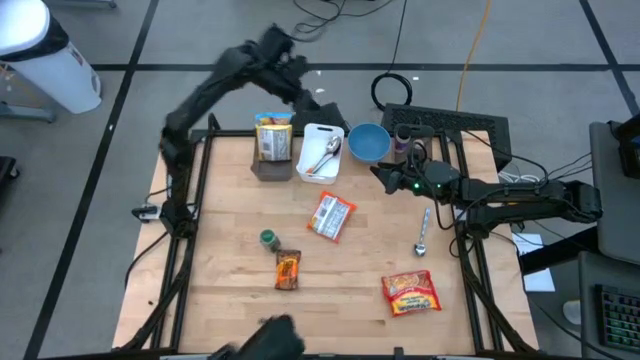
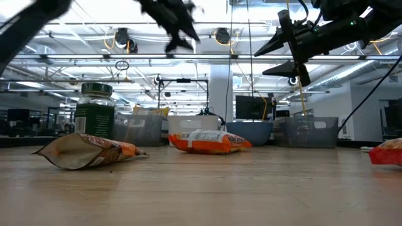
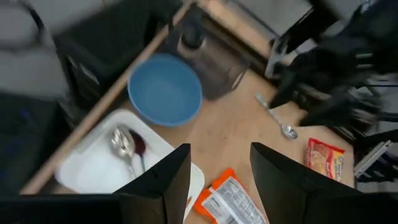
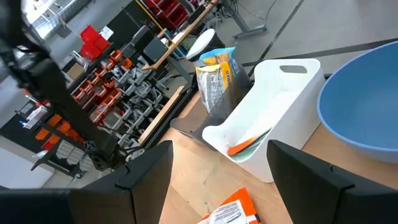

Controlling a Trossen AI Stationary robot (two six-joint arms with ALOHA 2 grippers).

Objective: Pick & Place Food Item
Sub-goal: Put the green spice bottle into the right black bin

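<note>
Hovering above the far edge of the wooden table (image 1: 230,300), the left gripper (image 1: 312,98) is hanging in the air with its fingers (image 3: 155,186) standing parted and nothing between them. The yellow snack bag (image 1: 273,136) is sitting upright in a dark clear bin (image 1: 272,165) below and to the left of that gripper, apart from its fingers. Beside the bin, a white tray (image 1: 321,152) is holding a spoon (image 1: 330,152), and a blue bowl (image 1: 368,142) is standing next to the tray.

The right gripper (image 1: 382,175) is floating just in front of the bowl, its fingers (image 4: 314,180) spread wide and empty. An orange-and-white snack packet (image 1: 331,216) is lying flat near the table's middle, well apart from both grippers. A green-lidded jar (image 1: 268,239) and a dark orange packet (image 1: 287,269) are resting nearer the front, a red noodle packet (image 1: 411,293) is lying at the front right, and a second spoon (image 1: 424,232) is lying by the right edge.
</note>
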